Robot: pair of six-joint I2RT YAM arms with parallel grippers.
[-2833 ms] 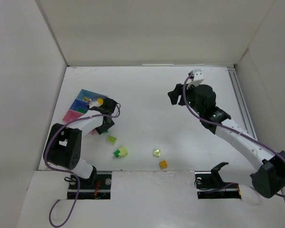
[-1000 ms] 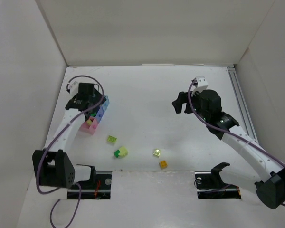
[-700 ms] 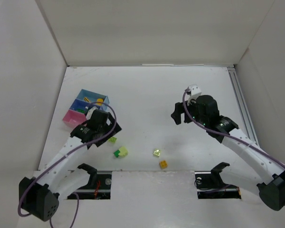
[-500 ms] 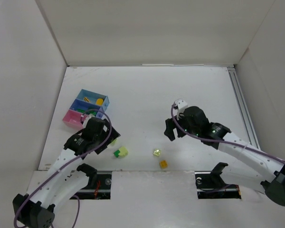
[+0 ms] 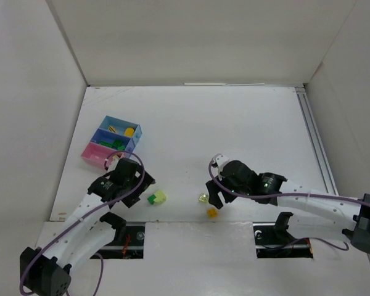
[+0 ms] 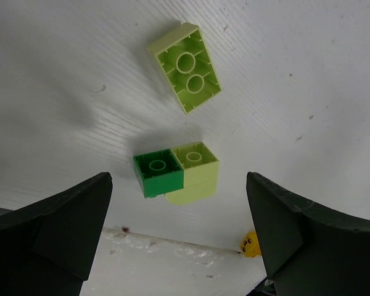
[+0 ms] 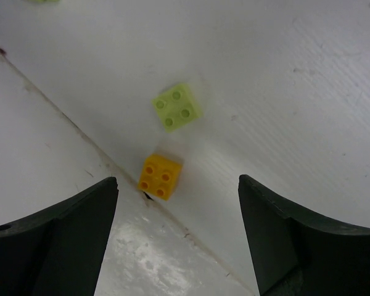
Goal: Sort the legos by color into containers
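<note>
1. counter (image 5: 191, 123): white, walled at the back and both sides, with a white ledge (image 5: 191, 246) along the near edge.
2. trays: three joined in a row at the left of the counter. light blue tray (image 5: 118, 121) is farthest and holds yellow pieces. blue tray (image 5: 102, 137) is in the middle and holds green pieces. pink tray (image 5: 91, 152) is nearest; its contents are too small to tell.
3. left pincer (image 6: 179, 185): low over the counter, just near of the pink tray. fingers spread wide, nothing between them.
4. green brick (image 6: 158, 174): dark green, studs down, loose on the counter in the gap between the left fingers. not in any tray.
5. pale brick (image 6: 197, 161): yellow-green, joined to the right side of the green brick.
6. long brick (image 6: 186, 68): yellow-green, two sockets showing, studs down and lying askew. it is just beyond the joined pair and apart from it.
7. right pincer (image 7: 177, 180): low over the near middle of the counter. fingers spread wide, holding nothing.
8. orange brick (image 7: 160, 177): four studs up, lying at the seam of counter and ledge, between the right fingers.
9. square brick (image 7: 178, 107): yellow-green, four studs up. it is just beyond the orange brick and not touching it.
</note>
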